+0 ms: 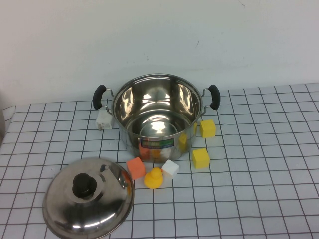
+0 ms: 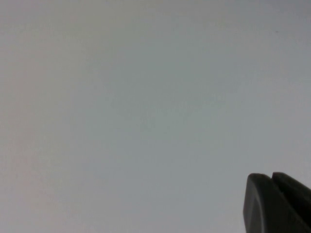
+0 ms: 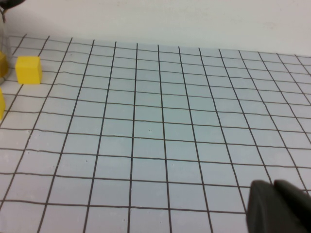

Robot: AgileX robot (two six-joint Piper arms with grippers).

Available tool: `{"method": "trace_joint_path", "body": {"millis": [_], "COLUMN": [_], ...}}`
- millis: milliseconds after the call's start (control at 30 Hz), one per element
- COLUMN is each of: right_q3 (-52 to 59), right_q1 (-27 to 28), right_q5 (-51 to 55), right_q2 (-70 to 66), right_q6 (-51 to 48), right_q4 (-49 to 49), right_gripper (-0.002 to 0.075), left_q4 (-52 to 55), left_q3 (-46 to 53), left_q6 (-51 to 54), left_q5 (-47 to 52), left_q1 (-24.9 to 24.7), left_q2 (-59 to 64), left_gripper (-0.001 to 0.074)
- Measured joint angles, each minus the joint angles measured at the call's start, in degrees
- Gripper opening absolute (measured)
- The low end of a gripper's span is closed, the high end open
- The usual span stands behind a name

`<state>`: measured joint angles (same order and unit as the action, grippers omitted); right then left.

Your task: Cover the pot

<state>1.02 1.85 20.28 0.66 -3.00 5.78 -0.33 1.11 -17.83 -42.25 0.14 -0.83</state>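
Observation:
The shiny steel pot (image 1: pixel 157 112) stands open at the middle back of the gridded table, with black side handles and a colourful label on its front. The domed steel lid (image 1: pixel 88 199) with a black knob (image 1: pixel 84 185) lies on the table at the front left, apart from the pot. Neither arm shows in the high view. My left gripper (image 2: pixel 271 177) appears only in its wrist view, its fingertips together, facing a blank grey-white surface. My right gripper (image 3: pixel 273 184) is well above bare grid cloth, its fingertips together and empty.
Around the pot's front lie two yellow blocks (image 1: pixel 208 128) (image 1: pixel 201 159), an orange block (image 1: pixel 135 168), a white block (image 1: pixel 170 169) and a yellow duck (image 1: pixel 153 178). A white object (image 1: pixel 103 120) sits by the pot's left handle. A yellow block (image 3: pixel 28 70) shows in the right wrist view.

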Motion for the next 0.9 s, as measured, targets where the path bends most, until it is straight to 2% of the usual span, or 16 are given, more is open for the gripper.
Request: {"method": "trace_joint_path", "body": {"millis": [67, 233, 333, 500, 900], "right_q3": [0.0, 0.0, 0.0, 0.0, 0.0], "right_q1": [0.0, 0.0, 0.0, 0.0, 0.0], "right_q5": [0.0, 0.0, 0.0, 0.0, 0.0], "right_q2": [0.0, 0.0, 0.0, 0.0, 0.0], "right_q6": [0.0, 0.0, 0.0, 0.0, 0.0], "right_q4": [0.0, 0.0, 0.0, 0.0, 0.0], "right_gripper": [0.0009, 0.0009, 0.0009, 0.0009, 0.0009], "left_q4": [0.3, 1.2, 2.0, 2.9, -2.4], "left_q3": [-1.3, -16.0, -24.1, -29.5, -28.6], "left_q6": [-1.0, -1.4, 0.8, 2.8, -0.1], "left_q5": [2.4, 28.6, 36.5, 41.1, 46.5], "left_q1": [0.0, 0.0, 0.0, 0.0, 0.0], "left_q2": [-0.1, 0.5, 4.0, 12.3, 35.7], "left_gripper": [-0.0001, -0.0001, -0.0001, -0.0001, -0.0001]}}
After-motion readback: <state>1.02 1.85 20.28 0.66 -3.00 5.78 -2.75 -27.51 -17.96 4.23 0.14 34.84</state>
